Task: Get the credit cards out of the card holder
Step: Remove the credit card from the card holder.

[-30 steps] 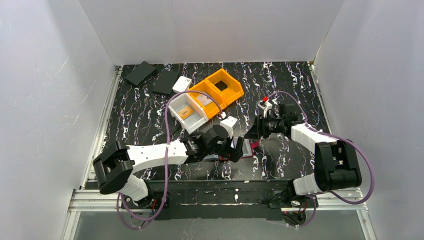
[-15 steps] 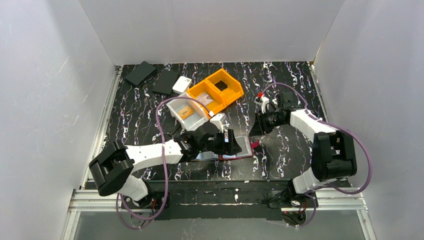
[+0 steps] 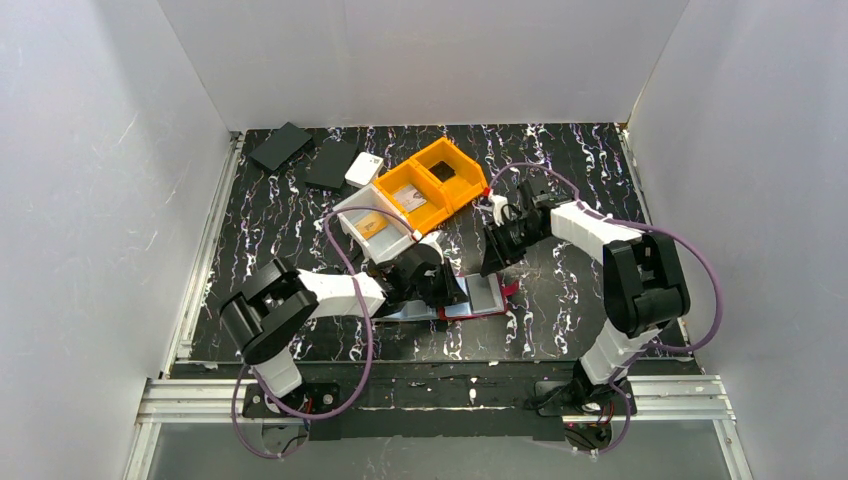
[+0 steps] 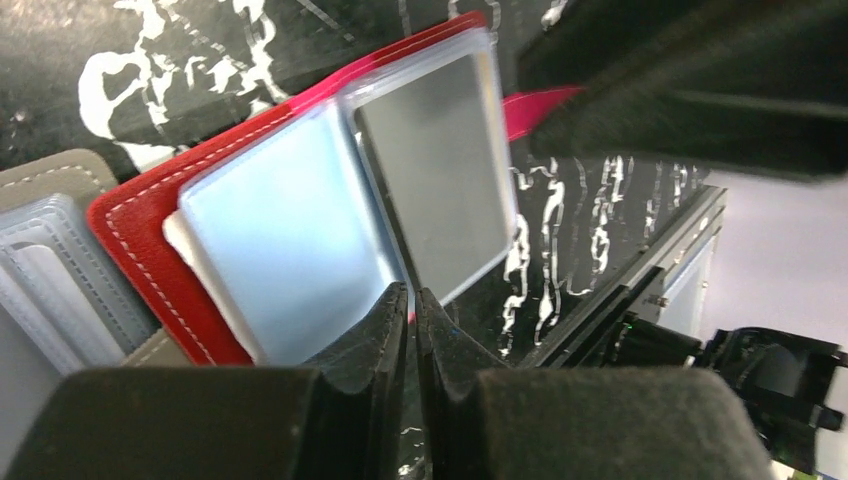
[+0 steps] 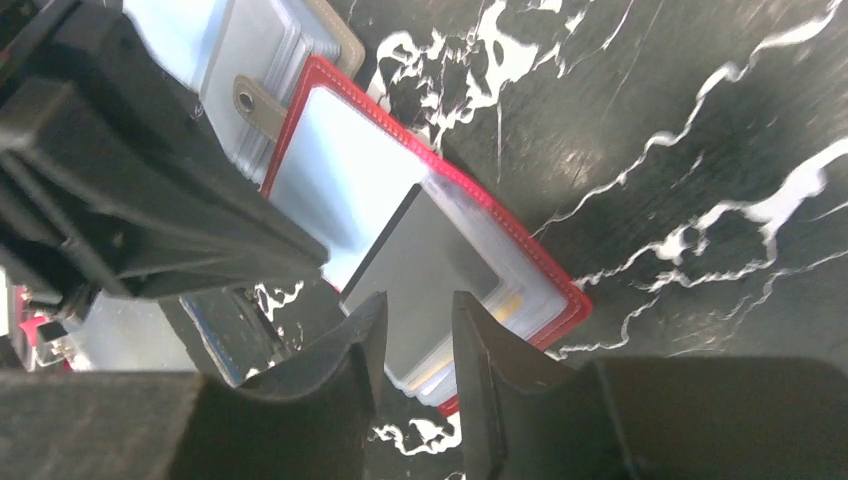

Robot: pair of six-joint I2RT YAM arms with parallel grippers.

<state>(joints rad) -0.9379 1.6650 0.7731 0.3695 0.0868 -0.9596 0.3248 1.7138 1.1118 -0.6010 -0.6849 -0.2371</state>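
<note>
Grey card [image 5: 440, 270] is sitting sleeved in the card holder [image 4: 150, 260] — left claw [image 4: 411, 300] pressing together, right claw [image 5: 418, 330] hovering apart at 1 o'clock.

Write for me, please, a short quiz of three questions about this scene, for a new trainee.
1. True or false: the red card holder lies open on the table.
2. What stands right beside the white bin? A. an orange bin; B. a green bin; C. a blue bin.
3. Which one has its fingers pressed together, the left gripper or the right gripper?

Key: 1. True. 2. A. 3. The left gripper; the right gripper shows a clear gap between its fingers.
</note>
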